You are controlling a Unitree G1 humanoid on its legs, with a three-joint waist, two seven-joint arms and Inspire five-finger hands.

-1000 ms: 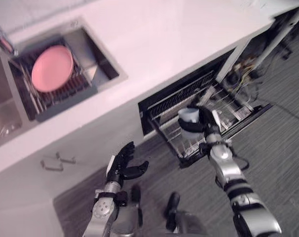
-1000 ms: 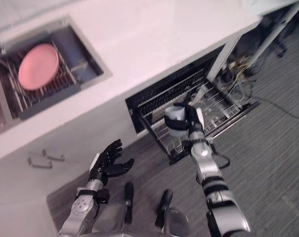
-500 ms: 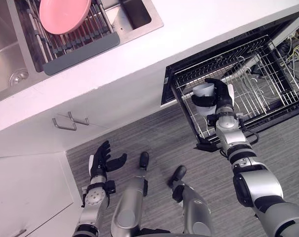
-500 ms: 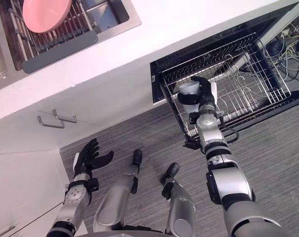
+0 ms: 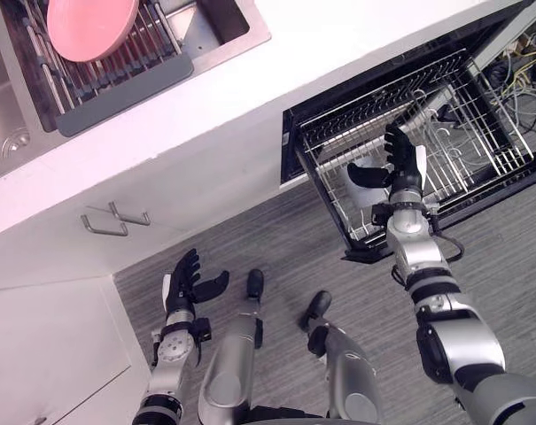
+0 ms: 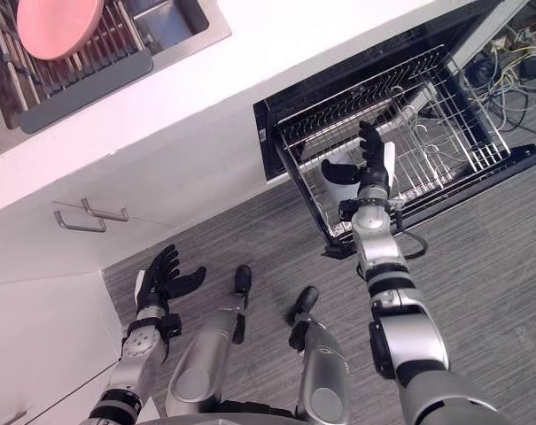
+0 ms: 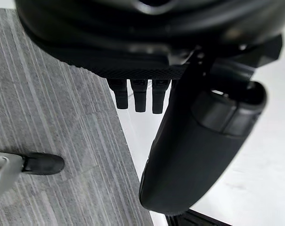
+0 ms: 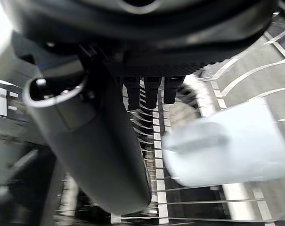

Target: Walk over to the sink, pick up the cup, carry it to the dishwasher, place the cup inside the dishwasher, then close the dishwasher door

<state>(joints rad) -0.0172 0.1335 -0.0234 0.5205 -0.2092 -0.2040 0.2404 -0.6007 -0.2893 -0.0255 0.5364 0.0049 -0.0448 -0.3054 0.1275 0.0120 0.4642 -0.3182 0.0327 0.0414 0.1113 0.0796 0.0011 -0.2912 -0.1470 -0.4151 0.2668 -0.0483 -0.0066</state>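
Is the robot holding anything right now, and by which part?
Nothing. The right hand is open beside the cup in the dishwasher rack; the left hand is open and empty.

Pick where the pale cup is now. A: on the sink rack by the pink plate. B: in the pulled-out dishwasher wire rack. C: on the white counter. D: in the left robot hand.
B: the pale cup is in the dishwasher's pulled-out wire rack, beside the open right robot hand.

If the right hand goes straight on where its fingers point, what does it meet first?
Probably the wire rack: the open right hand points along it toward its back. The cup sits beside the thumb, not ahead.
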